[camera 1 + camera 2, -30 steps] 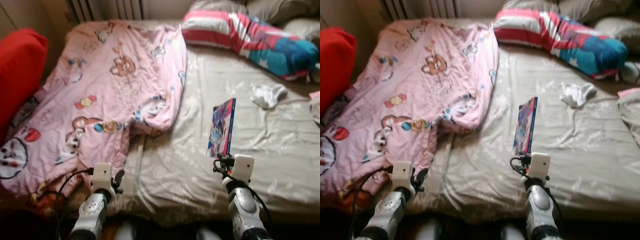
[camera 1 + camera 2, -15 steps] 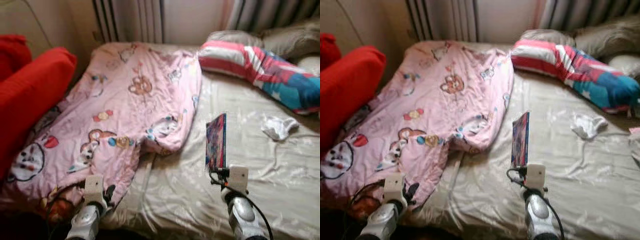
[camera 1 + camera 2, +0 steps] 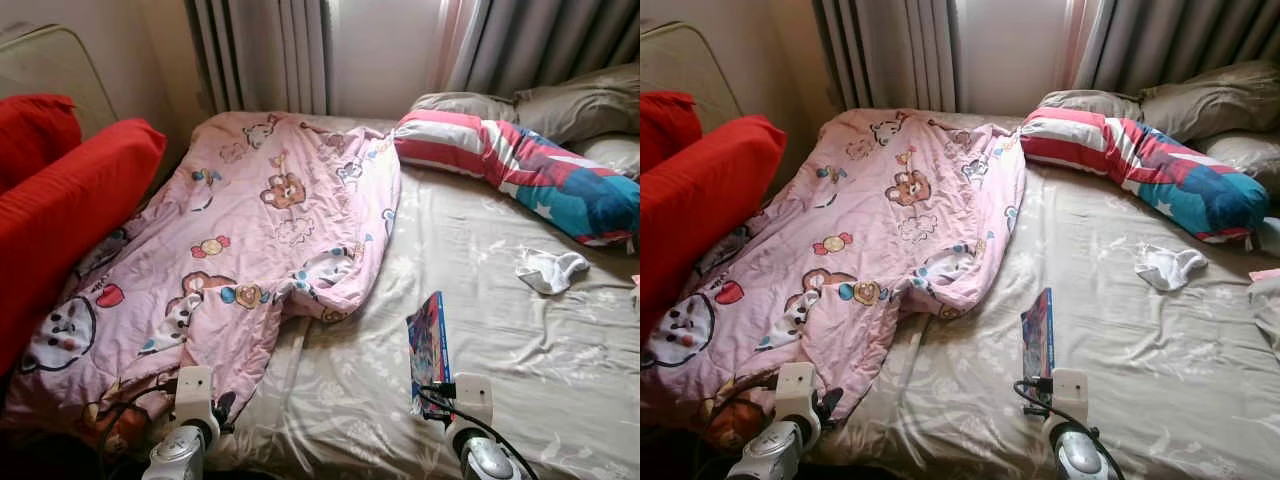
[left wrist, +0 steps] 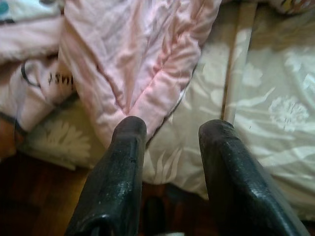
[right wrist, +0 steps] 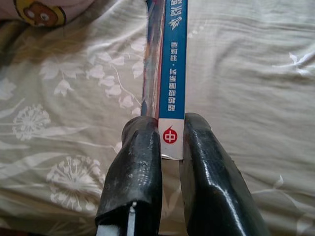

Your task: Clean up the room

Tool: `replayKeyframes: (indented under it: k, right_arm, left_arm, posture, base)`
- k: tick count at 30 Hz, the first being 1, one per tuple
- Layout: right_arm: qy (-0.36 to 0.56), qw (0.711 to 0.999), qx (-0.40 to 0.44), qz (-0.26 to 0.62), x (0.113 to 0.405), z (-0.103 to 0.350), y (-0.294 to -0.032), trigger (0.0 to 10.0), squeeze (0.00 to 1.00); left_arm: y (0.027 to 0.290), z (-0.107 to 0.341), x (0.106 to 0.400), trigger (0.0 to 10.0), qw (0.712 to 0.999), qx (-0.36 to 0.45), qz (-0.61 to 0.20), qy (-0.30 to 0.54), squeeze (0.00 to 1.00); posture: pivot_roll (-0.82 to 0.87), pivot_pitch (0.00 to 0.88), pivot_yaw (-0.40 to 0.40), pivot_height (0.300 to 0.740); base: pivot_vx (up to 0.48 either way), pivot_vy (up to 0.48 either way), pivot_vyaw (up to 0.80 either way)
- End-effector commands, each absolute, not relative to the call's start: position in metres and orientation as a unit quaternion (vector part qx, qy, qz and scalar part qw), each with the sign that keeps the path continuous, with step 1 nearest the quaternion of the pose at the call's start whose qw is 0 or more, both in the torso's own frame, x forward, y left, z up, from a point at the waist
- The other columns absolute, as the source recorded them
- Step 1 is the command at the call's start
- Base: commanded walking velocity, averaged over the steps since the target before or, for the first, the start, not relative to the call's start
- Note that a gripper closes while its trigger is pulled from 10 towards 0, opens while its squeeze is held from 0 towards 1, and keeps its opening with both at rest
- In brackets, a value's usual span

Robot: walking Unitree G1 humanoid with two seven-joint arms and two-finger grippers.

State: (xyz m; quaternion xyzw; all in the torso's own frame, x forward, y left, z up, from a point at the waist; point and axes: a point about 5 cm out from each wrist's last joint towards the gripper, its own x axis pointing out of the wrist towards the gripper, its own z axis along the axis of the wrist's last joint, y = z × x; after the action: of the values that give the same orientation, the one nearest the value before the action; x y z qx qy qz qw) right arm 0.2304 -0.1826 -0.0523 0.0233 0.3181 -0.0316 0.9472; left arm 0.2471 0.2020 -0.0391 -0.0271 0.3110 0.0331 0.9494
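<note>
The robot stands at the foot edge of the bed [image 3: 520, 330], which is covered by a beige flowered sheet. The right gripper [image 5: 170, 135] holds a thin blue-spined book [image 3: 428, 345] upright on its edge above the sheet, the jaws pinching the lower end of the spine between them. The book stands just beside the near corner of the pink cartoon-print quilt [image 3: 250, 230], which lies rumpled over the bed's left half. The left gripper [image 4: 170, 132] hangs at the bed's near edge by the quilt's hanging hem, its jaws spread with nothing between them. Further up the bed from the book, a small white cloth [image 3: 552, 270] lies crumpled on the sheet, and a striped pillow [image 3: 520, 170] rests near the head end. Red cushions [image 3: 60, 210] lie along the quilt's far left side.
</note>
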Motion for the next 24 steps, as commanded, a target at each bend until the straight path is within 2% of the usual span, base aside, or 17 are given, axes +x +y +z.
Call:
replayKeyframes:
  k: [1, 10, 16, 19, 24]
  right_arm:
    - [0.32, 0.947, 0.021, -0.029, 0.23, -0.052, -0.182, 10.0, 0.0]
    - [0.35, 0.934, 0.043, -0.057, 0.214, -0.062, -0.191, 10.0, 0.0]
    - [0.36, 0.929, 0.045, -0.067, 0.206, -0.067, -0.195, 10.0, 0.0]
    - [0.355, 0.931, 0.045, -0.067, 0.206, -0.066, -0.196, 10.0, 0.0]
    - [0.352, 0.933, 0.044, -0.062, 0.209, -0.064, -0.195, 10.0, 0.0]
  left_arm:
    - [0.206, -0.05, 0.233, 10.0, 0.938, -0.027, 0.051, 0.342, 0.0]
    - [0.199, -0.055, 0.226, 10.0, 0.934, -0.019, 0.041, 0.355, 0.0]
    - [0.199, -0.057, 0.223, 10.0, 0.932, -0.011, 0.044, 0.36, 0.0]
    - [0.199, -0.057, 0.223, 10.0, 0.933, -0.005, 0.042, 0.357, 0.0]
    - [0.198, -0.057, 0.223, 10.0, 0.934, -0.01, 0.044, 0.353, 0.0]
  posture:
    - [-0.05, 0.0, -0.004, 0.74]
    - [-0.06, 0.0, 0.0, 0.74]
    - [-0.06, 0.0, -0.002, 0.74]
    - [-0.06, 0.0, -0.002, 0.74]
    - [-0.06, 0.001, -0.005, 0.74]
  base:
    - [0.0, 0.0, 0.0]
    - [0.0, 0.0, 0.0]
    - [0.0, 0.0, -0.71]
    - [0.0, 0.0, 0.0]
    - [0.0, -0.304, 0.0]
